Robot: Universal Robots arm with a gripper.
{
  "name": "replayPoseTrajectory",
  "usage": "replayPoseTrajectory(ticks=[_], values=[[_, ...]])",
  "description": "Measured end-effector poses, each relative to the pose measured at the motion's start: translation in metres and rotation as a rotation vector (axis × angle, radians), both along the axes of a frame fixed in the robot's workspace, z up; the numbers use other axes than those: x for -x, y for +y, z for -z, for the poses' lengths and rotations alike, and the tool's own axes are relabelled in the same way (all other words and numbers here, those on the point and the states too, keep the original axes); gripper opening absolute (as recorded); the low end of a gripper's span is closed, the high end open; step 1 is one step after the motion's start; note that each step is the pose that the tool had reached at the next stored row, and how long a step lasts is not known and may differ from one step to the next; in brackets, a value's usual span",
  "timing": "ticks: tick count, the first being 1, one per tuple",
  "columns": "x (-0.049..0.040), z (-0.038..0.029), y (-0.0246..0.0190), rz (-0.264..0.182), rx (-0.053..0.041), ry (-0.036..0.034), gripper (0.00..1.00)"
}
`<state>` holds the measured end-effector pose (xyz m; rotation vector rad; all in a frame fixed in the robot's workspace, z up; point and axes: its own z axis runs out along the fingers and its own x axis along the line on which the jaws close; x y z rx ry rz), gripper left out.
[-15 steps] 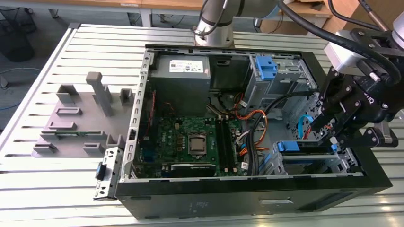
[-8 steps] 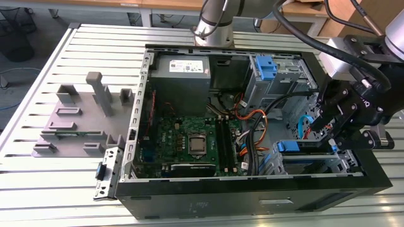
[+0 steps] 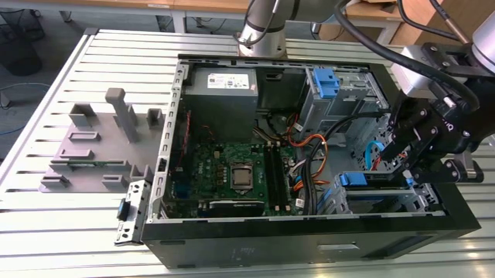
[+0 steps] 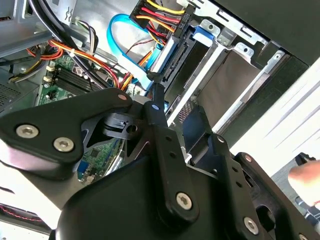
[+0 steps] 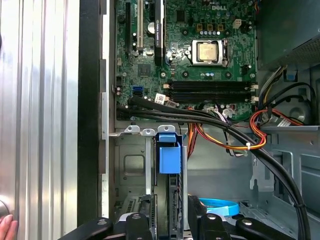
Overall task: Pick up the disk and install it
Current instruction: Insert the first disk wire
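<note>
Bright even light, glare on the slatted table [image 3: 77,243], close linkage blurred.

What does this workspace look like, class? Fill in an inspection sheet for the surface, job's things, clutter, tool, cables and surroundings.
Surface: slatted metal table carrying an open case.
Job's things: disk in its blue caddy, standing in the bay at the case's edge.
Clutter: grey fixture on the exterior view's left, beside the case.
Tool: tool hangs over the bay, close above the disk.
Cables: black cables cross the case; blue cable loops near the bay.
Surroundings: a hand at the table's edge.
</note>
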<state>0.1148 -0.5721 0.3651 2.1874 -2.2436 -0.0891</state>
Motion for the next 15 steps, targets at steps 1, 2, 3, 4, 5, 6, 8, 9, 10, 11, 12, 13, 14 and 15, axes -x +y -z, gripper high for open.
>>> replayPoseTrajectory(ticks=[1, 2, 3, 4, 5, 6, 8, 9, 10, 11, 12, 13, 14, 15], values=[[0.0, -0.0001, 0.0, 0.0, -0.0002, 0.0, 0.42], [0.0, -0.0003, 0.0, 0.0, -0.0001, 0.0, 0.42], [0.0, -0.0003, 0.0, 0.0, -0.0001, 0.0001, 0.42], [0.0, -0.0003, 0.0, 0.0, -0.0002, 0.0, 0.42], [0.0, -0.0004, 0.0, 0.0, -0.0002, 0.0, 0.42], [0.0, -0.0008, 0.0, 0.0, 0.0001, 0.0, 0.42], [0.0, -0.0011, 0.0, 0.0, -0.0001, 0.0, 0.42], [0.0, -0.0011, 0.0001, 0.0, -0.0001, 0.0, 0.42], [0.0, -0.0011, 0.0003, 0.0, -0.0001, 0.0, 0.42], [0.0, -0.0013, 0.0003, 0.0, -0.0001, 0.0, 0.42], [0.0, -0.002, 0.0003, 0.0, 0.0002, 0.0, 0.42], [0.0, -0.0028, 0.0003, 0.0, 0.0, 0.0, 0.42], [0.0, -0.0038, 0.0003, 0.0, 0.0, 0.0, 0.42], [0.0, -0.005, 0.0003, 0.0, 0.0, 0.0, 0.42]])
